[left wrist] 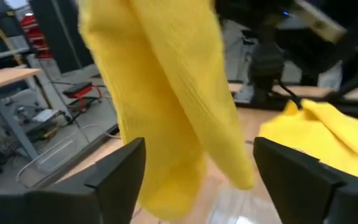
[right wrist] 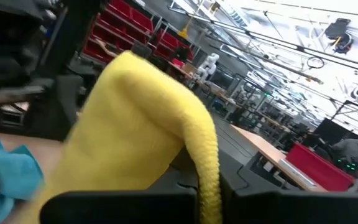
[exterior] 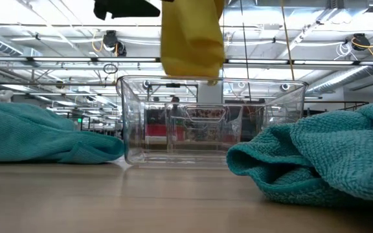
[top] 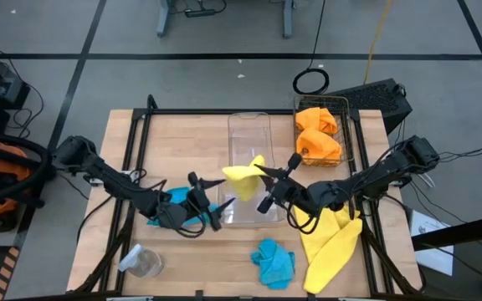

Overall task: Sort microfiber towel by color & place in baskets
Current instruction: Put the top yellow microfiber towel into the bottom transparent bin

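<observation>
My right gripper (top: pixel 264 174) is shut on a yellow towel (top: pixel 245 177) that hangs over the clear bin (top: pixel 249 138) in the middle of the table. My left gripper (top: pixel 214 201) is open just left of it. Its two fingers (left wrist: pixel 114 171) stand on either side of the hanging yellow towel (left wrist: pixel 166 93) and seem apart from it. A turquoise towel (top: pixel 170 201) lies under the left arm and another (top: pixel 273 261) near the front edge. A second yellow towel (top: pixel 329 247) lies below the right arm. Two orange towels (top: pixel 318 134) sit in the wire basket (top: pixel 350 138). My right gripper pinches the yellow towel at a bunched upper fold (right wrist: pixel 201 168) between its two fingers. The fingers come roughly level from the table's right side. The towel hangs slack below them, and its lower end (exterior: pixel 193 71) is just above the bin's rim, lifted clear.
A small clear jar (top: pixel 145 263) lies at the front left. The wire basket stands at the far right, next to the clear bin. In the low view the two turquoise towels (exterior: pixel 44 136) (exterior: pixel 316 162) flank the clear bin (exterior: pixel 206 123). Bare wood shows at the front centre.
</observation>
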Robot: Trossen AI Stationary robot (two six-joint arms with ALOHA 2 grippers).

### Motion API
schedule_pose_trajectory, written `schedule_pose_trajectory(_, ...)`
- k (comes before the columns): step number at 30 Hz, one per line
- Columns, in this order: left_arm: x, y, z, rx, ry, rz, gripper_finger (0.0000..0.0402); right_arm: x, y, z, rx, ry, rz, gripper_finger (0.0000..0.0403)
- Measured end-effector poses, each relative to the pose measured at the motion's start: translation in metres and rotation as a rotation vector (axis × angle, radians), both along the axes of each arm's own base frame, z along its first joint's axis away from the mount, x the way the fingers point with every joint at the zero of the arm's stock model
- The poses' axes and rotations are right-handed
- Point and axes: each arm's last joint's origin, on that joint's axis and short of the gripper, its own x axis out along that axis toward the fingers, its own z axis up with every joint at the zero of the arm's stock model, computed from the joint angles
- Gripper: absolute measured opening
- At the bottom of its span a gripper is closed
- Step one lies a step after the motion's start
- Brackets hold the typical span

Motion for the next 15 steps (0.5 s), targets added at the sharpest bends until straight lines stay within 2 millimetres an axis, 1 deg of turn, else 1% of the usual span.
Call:
schedule_pose_trajectory(3,0.003,0.004,0.002,-0.018,-0.037,0.037,0.0322,0.0,0.001,-0.003,-0.002,0.024,0.004,0.0001)
schedule_pose_trajectory(7,0.005,0.008,0.003,-0.04,-0.059,0.054,0.0329,0.0,0.002,-0.004,0.003,0.027,0.01,0.0)
schedule_pose_trajectory(11,0.01,0.011,0.007,-0.077,-0.091,-0.045,0.033,0.0,0.002,-0.004,0.004,0.027,0.012,0.0)
schedule_pose_trajectory(15,0.015,0.025,0.005,-0.064,-0.068,-0.01,0.033,0.0,0.002,-0.004,0.006,0.025,0.013,0.0)
